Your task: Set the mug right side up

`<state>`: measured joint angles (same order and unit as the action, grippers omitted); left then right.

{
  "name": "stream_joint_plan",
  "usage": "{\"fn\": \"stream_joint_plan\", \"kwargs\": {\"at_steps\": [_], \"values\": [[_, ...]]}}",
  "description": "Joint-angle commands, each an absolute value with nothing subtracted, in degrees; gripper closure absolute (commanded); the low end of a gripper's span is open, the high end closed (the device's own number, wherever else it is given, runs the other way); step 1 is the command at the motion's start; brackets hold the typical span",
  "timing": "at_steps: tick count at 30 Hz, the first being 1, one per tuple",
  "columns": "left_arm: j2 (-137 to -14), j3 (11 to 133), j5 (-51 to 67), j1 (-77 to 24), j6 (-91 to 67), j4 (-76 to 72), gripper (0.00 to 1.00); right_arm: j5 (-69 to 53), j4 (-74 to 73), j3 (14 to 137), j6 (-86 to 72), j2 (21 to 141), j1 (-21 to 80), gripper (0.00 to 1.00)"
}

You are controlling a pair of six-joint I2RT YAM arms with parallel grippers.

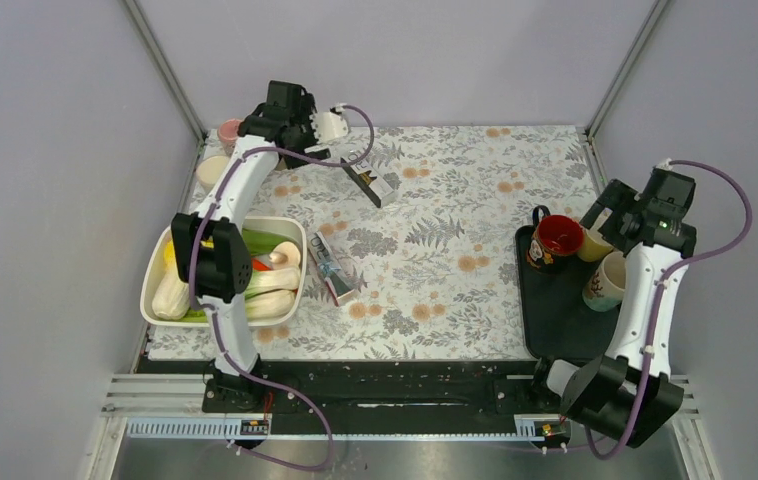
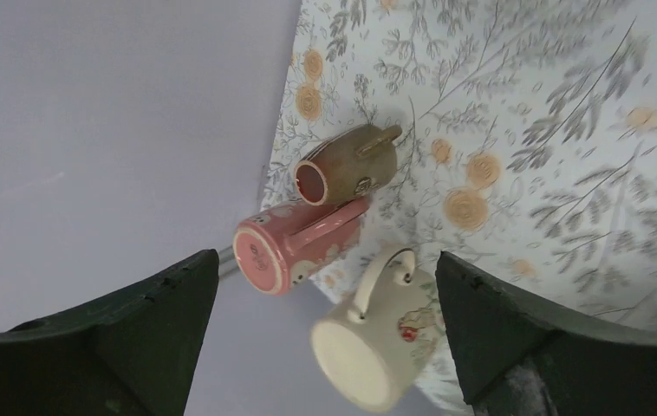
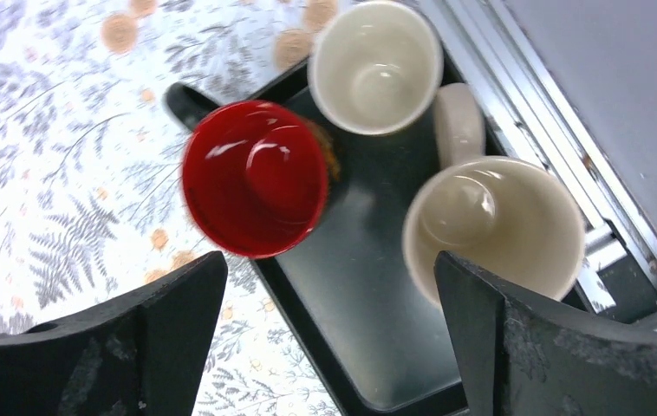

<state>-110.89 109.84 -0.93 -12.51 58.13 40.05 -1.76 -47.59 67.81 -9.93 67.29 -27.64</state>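
Pink mug (image 2: pixel 295 247) sits base-up at the 10–11 o'clock corner of the table (image 1: pixel 455 290), hard against the wall. Cream mug (image 2: pixel 377 342) is also base-up, just beside it on the 6 o'clock side in the left wrist view, handle pointing back toward the pink one. Brown mug (image 2: pixel 347 165) stands base-up at the pink mug's 1 o'clock, close enough that I can't tell if they touch. In the top view the left arm covers it.

Left claw (image 2: pixel 325 257): jaws spread wide, gripping nothing, hovering above the three-mug cluster with the pink and cream mugs framed between the fingers. No contact visible.

Right claw (image 3: pixel 329 260): jaws also wide apart, nothing held, hanging above the black tray (image 3: pixel 368 347) at the table's 3–4 o'clock edge. On the tray, all mouth-up:
- red mug (image 3: pixel 256 178) at the tray's 10 o'clock corner, overhanging the rim in the wrist view
- small off-white mug (image 3: pixel 375 65) at 12 o'clock
- larger off-white mug (image 3: pixel 494 230) at 3 o'clock, handle pointing toward the small one

Other items:
- white basin (image 1: pixel 152 270) at the table's 8–9 o'clock, full of vegetables (image 1: pixel 270 280)
- small carton (image 1: pixel 335 268) lying flat just at the basin's 3 o'clock
- dark packet (image 1: pixel 368 185) at about 11–12 o'clock from table centre, under the left arm's cable
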Motion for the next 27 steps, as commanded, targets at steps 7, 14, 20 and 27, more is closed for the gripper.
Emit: {"fn": "stream_joint_plan", "kwargs": {"at_steps": [7, 14, 20, 27], "values": [[-127.7, 115.2, -7.3, -9.3, 106.1, 35.6, 0.13, 0.2, -45.3, 65.8, -6.0, 59.7, -18.5, 0.01], [-134.9, 117.6, -4.5, -9.0, 111.4, 34.1, 0.15, -1.9, -42.6, 63.0, -6.7, 55.0, -17.9, 0.01], [-146.2, 132.9, -8.6, -8.1, 111.0, 33.7, 0.21, -3.6, -42.2, 62.7, -6.7, 53.8, -17.3, 0.01], [-146.7, 128.9, -12.8, -8.2, 113.9, 32.1, 0.23, -4.0, -42.8, 63.1, -6.9, 55.9, -17.2, 0.01]]}}
